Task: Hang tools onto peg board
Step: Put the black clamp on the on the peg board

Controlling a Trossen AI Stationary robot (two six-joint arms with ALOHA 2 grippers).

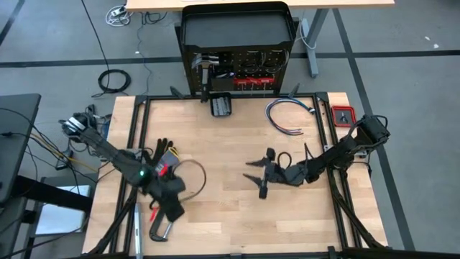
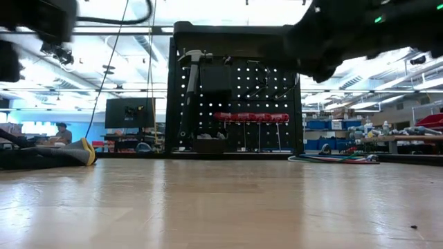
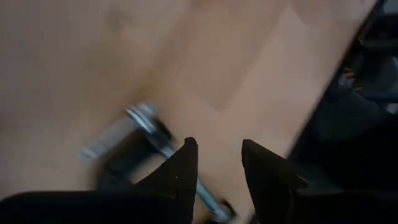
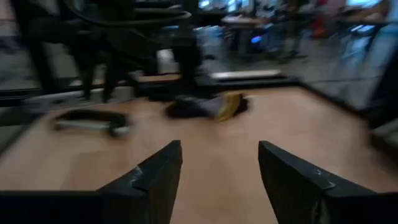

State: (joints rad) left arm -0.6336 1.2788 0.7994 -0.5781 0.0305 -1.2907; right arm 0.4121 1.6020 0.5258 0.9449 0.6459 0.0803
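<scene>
Tools are split between the peg board [image 1: 237, 72] and the wooden table [image 1: 230, 216] right now; the peg board stands upright at the far edge of the table, and a hammer [image 1: 208, 68] plus a row of red-handled drivers [image 1: 253, 79] already hang on its holed face; the low view shows them too, the hammer [image 2: 191, 76] up on the board's left part and the drivers [image 2: 252, 117] in a line across its middle

C-clamp [image 1: 161, 229] lies flat on the table, well away from the peg board, at the near left corner; the left gripper [image 1: 172, 210] sits just above it, and in its wrist view the two dark fingers [image 3: 180, 177] stand apart with nothing between them, the clamp [image 3: 146, 140] just beyond the tips

Right gripper [image 1: 257, 180] hovers over the middle of the table, also well away from the peg board; its fingers [image 4: 155, 177] are spread and empty, bare wood between them

Black work glove [image 1: 159, 155] lies by the left arm, a bundle of blue-white cables [image 1: 287, 115] lies on the table near the peg board's right side, and a small black box [image 1: 221, 106] sits just in front of the board
</scene>
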